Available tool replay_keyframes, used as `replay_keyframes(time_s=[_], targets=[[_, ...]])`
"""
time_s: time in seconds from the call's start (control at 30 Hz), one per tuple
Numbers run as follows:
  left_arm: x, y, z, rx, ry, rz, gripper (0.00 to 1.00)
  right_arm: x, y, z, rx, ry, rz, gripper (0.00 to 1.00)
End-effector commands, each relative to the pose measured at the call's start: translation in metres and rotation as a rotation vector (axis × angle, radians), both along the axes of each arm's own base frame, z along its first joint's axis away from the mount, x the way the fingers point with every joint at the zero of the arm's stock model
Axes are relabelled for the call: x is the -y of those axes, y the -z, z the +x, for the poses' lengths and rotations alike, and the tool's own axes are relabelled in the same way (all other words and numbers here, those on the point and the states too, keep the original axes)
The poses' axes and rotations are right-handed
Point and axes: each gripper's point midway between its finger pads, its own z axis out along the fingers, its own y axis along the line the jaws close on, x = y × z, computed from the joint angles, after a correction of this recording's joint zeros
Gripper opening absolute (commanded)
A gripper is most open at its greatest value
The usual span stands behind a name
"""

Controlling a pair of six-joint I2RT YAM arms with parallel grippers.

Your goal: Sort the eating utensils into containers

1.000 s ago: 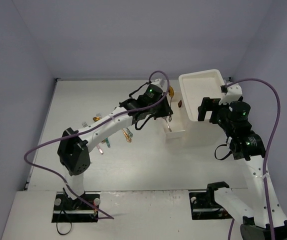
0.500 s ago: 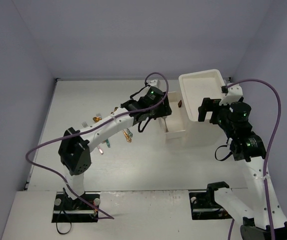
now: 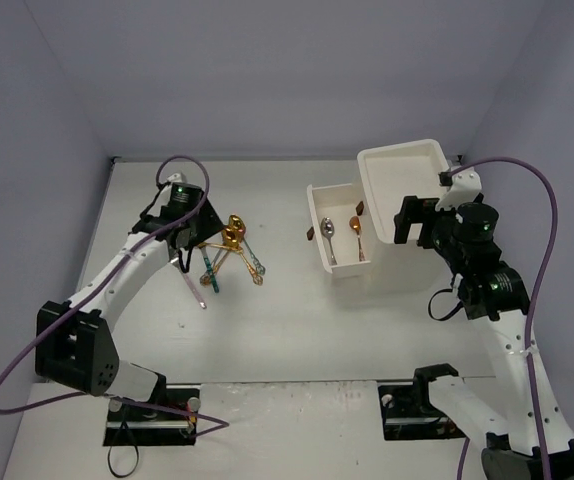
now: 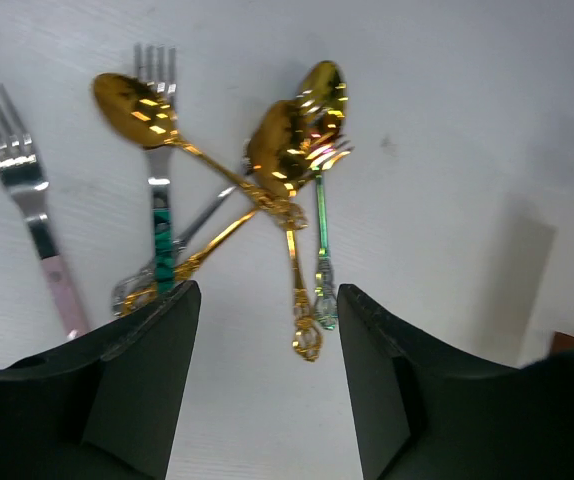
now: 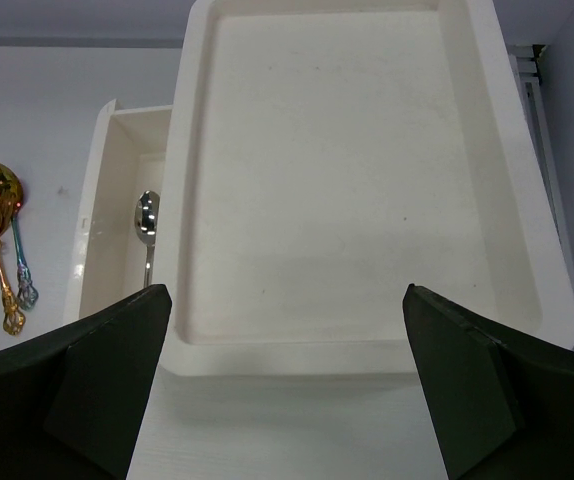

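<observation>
A heap of eating utensils lies left of centre: gold spoons, a teal-handled fork and a pink-handled fork. My left gripper hovers over the heap's left side, open and empty, with the handle ends between its fingers. An open white drawer holds a silver spoon and a gold spoon. My right gripper is open and empty, just in front of the white drawer unit.
The drawer unit's tray-like top stands at the back right. The drawer pulls out to its left, with brown handles. Grey walls close the table at back and sides.
</observation>
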Motion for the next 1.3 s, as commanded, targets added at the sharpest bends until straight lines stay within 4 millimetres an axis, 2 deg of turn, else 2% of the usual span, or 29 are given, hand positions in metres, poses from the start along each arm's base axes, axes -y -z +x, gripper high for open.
replay_keyframes(time_s=[0.0,0.17,0.43,0.53,0.67,0.93,1.27], targets=[[-0.018,0.003,-0.003,-0.001,-0.012,-0.032,0.52,-0.003,-0.011,0.012,0.049,-0.003,-0.004,1.0],[-0.019,0.03,0.002,-0.063,-0.094,-0.067,0.5,-0.004,-0.009,0.013,0.043,-0.004,-0.004,1.0],[-0.017,0.061,0.027,-0.171,-0.271,-0.13,0.4,-0.003,-0.006,0.008,0.046,-0.006,0.003,1.0],[-0.016,0.067,0.035,-0.189,-0.331,-0.154,0.35,-0.003,-0.007,0.005,0.053,-0.006,0.007,1.0],[-0.019,0.074,0.046,-0.211,-0.415,-0.155,0.35,-0.003,-0.007,0.002,0.058,-0.004,0.01,1.0],[-0.03,0.097,0.05,-0.268,-0.55,-0.135,0.35,-0.001,-0.006,-0.003,0.069,-0.001,0.005,1.0],[-0.04,0.112,0.063,-0.309,-0.626,-0.122,0.35,0.001,-0.005,-0.007,0.077,0.002,-0.024,1.0]])
